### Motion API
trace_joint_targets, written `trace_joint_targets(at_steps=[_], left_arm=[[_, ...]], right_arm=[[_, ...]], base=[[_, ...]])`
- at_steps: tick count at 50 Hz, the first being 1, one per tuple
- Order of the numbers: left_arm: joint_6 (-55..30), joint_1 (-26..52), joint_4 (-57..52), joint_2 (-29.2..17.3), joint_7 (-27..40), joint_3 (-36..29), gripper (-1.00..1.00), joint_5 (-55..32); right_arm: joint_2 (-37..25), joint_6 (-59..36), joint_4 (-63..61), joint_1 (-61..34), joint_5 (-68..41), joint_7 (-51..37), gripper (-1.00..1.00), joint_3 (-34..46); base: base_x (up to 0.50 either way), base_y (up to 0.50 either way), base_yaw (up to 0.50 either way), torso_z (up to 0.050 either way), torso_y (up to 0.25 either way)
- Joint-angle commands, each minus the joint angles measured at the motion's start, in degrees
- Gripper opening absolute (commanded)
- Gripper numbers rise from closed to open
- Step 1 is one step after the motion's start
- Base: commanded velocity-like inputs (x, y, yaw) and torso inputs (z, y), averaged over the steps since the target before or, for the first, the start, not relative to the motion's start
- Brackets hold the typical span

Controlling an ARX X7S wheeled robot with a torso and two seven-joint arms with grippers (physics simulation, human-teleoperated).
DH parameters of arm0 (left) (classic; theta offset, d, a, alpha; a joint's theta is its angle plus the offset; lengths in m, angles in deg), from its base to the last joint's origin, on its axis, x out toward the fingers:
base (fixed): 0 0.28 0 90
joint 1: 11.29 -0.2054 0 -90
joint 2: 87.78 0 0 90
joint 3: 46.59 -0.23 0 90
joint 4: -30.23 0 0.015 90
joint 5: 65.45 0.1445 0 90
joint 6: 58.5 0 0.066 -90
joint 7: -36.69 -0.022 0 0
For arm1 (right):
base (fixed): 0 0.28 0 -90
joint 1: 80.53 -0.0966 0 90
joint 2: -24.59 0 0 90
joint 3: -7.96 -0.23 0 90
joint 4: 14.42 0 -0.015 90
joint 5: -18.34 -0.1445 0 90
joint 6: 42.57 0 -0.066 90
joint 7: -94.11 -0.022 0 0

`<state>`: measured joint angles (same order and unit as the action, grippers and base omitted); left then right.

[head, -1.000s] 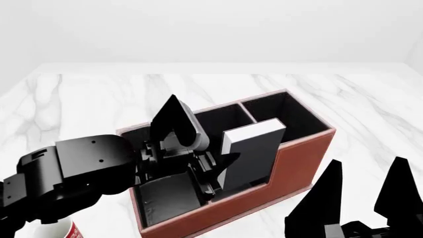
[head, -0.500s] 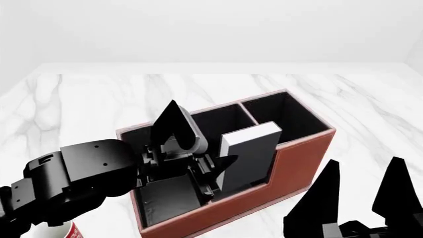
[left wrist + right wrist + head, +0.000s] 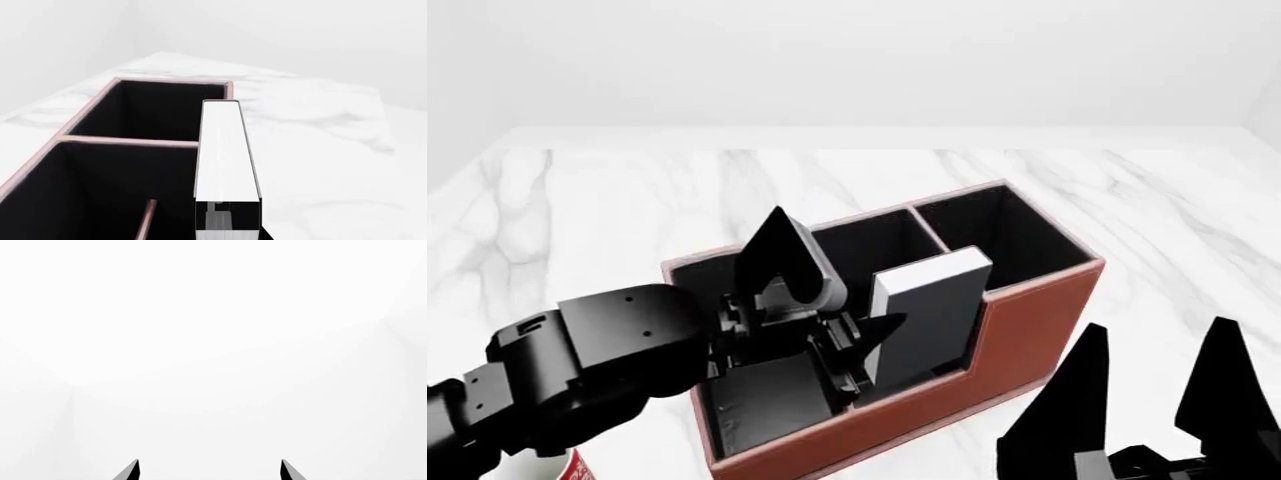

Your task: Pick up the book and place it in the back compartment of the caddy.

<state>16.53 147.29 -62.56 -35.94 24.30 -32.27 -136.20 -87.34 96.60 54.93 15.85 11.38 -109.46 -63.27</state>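
White marble table [image 3: 627,200] with grey veining is filling the scene, running back to a plain white wall [image 3: 854,60]. Red-and-white mug [image 3: 571,467] is sitting at the table's near left edge, mostly hidden, only a sliver showing.

No legible text — none anywhere

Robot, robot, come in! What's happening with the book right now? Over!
Left gripper shut on book, standing upright inside caddy. Right gripper open, empty, off to the side. Nothing in the way.
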Motion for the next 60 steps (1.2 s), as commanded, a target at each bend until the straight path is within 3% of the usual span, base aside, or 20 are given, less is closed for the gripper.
trace_joint_targets(at_steps=[1,54,55,60], left_arm=[[0.7,-0.1,1.4,2.0,-1.5,3.6,-1.0,-0.2],[3.3,-3.2,10.9,6.4,-4.8,2.6,-1.0,3.0],[3.4,-3.3,10.9,6.4,-4.9,2.6,1.0,3.2],[3.7,-3.3,12.1,6.8,-4.4,2.8,1.0,3.6]], right_arm=[[0.9,0.2,0.1,0.1,1.1,1.3,1.0,-0.9],[0.9,0.7,1.6,-0.3,1.1,1.1,1.0,-0.1],[0.9,0.7,1.6,-0.4,1.1,1.2,1.0,-0.1],[0.9,0.8,1.7,-0.4,1.1,1.1,1.0,-0.1]], base=[[0.0,0.0,0.0,0.0,0.0],[0.0,0.0,0.0,0.0,0.001],[0.0,0.0,0.0,0.0,0.0],[0.0,0.0,0.0,0.0,0.0]])
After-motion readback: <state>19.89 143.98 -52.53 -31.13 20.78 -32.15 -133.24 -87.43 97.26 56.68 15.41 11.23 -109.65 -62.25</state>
